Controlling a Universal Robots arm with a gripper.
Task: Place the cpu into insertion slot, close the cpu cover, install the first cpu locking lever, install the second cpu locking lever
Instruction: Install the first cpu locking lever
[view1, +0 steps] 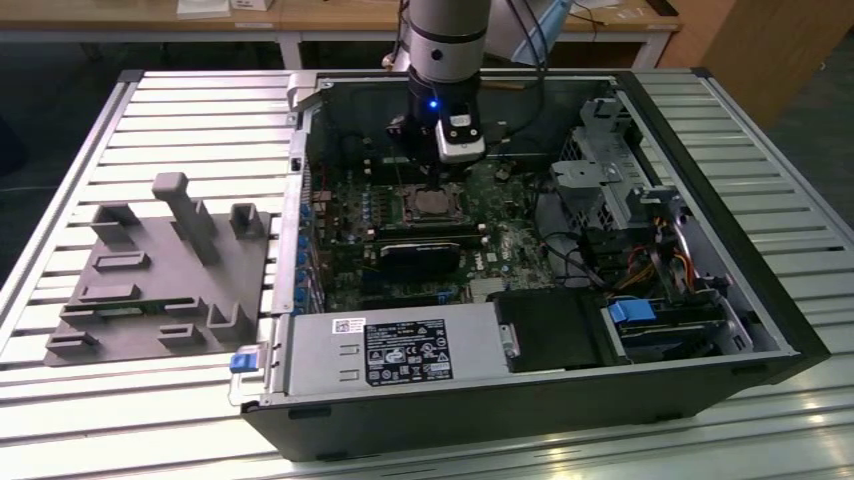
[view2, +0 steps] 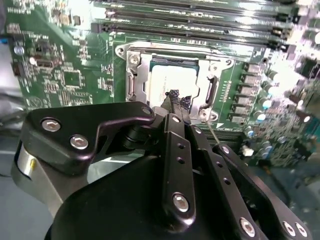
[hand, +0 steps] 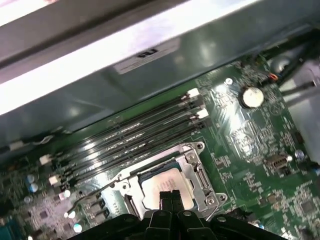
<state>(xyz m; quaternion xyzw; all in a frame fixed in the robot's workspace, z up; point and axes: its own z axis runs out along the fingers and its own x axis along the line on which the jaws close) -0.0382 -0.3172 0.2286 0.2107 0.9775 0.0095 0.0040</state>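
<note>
Placement appears complete: the chip (view2: 167, 82) lies flat inside the socket (hand: 127, 186) on the green board (view2: 75, 60), with its dull silver top showing in both wrist views. The cover (hand: 197, 175) looks lowered around the chip, its silvery frame bordering the chip's edges. Whether it lies fully flat on the socket cannot be confirmed.

Lever work appears outstanding. In the first wrist view a thin wire lever (hand: 92, 197) reaches away from the socket's corner, on the side toward the memory slots (hand: 135, 135). It stands clear of the socket and looks unlatched. In the second wrist view a thin rod (view2: 212, 132) rises just beside another corner of the socket. Whether it is the other lever cannot be told.

The gripper (view2: 176, 97) hangs directly over the socket, its tip above the chip's near edge. Its fingers (hand: 165, 200) are pressed together with nothing visible between them. Whether the tips touch the chip or the cover cannot be told.

Obstructions: the gripper body hides the near side of the socket in both wrist views, including that edge of the cover and any latch hook there. In the exterior view the arm stands over the socket, and the chip reads as a small pale square.
</note>
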